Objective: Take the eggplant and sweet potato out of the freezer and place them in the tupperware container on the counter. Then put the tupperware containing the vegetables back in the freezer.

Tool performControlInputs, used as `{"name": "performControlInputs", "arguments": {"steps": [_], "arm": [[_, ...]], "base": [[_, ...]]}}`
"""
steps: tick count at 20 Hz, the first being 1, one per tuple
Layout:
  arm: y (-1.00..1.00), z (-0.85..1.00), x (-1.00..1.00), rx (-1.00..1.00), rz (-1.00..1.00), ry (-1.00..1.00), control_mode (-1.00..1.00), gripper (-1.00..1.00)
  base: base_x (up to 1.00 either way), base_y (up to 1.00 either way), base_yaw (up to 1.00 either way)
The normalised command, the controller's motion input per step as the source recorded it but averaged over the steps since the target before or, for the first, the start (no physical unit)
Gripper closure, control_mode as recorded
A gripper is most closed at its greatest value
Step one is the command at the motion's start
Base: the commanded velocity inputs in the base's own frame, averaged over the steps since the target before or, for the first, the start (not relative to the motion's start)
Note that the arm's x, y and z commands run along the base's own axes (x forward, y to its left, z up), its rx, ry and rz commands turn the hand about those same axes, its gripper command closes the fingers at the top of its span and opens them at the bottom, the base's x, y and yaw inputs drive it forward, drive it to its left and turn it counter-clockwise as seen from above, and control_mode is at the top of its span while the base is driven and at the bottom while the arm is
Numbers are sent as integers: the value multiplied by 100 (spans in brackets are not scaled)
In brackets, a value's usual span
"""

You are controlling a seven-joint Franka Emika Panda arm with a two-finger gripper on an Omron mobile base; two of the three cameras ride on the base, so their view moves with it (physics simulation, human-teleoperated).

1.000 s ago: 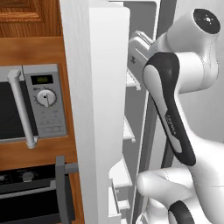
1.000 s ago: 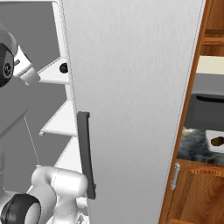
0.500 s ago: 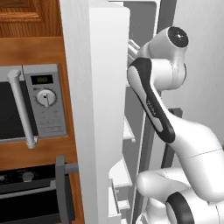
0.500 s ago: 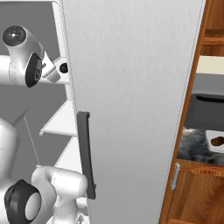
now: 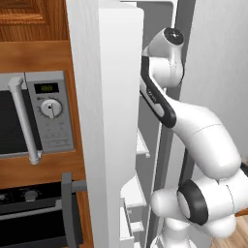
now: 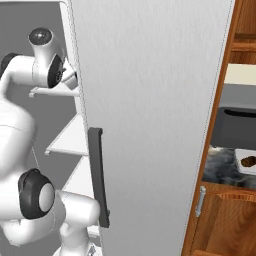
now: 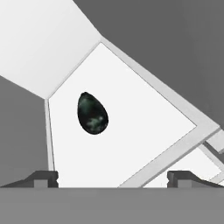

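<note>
In the hand view the gripper (image 7: 113,178) is spread wide and grasps nothing, its tips at five and seven o'clock, while the eggplant (image 7: 92,113) lies just left of centre on a white freezer shelf (image 7: 144,127).

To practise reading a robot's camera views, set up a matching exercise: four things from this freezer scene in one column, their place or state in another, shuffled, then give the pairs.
Things:
1. eggplant
2. sweet potato
3. gripper
4. microwave

Places or states:
A. fingers wide apart, holding nothing
B. built into wooden cabinets left of the freezer
C. lying on a white freezer shelf
D. in the tupperware container on the counter

Pairs: 1-C, 2-D, 3-A, 4-B
</note>
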Motion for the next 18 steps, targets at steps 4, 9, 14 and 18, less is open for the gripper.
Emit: {"name": "performControlInputs", "arguments": {"steps": [4, 9, 14, 18], "arm": [[19, -23, 65, 0, 0, 7, -100, -100], [3, -28, 52, 0, 0, 1, -100, -100], [7, -17, 45, -2, 0, 0, -100, -100], [6, -15, 40, -2, 0, 0, -100, -100]], "base": [[0, 0, 0], [0, 0, 0], [0, 0, 0], [0, 0, 0]]}}
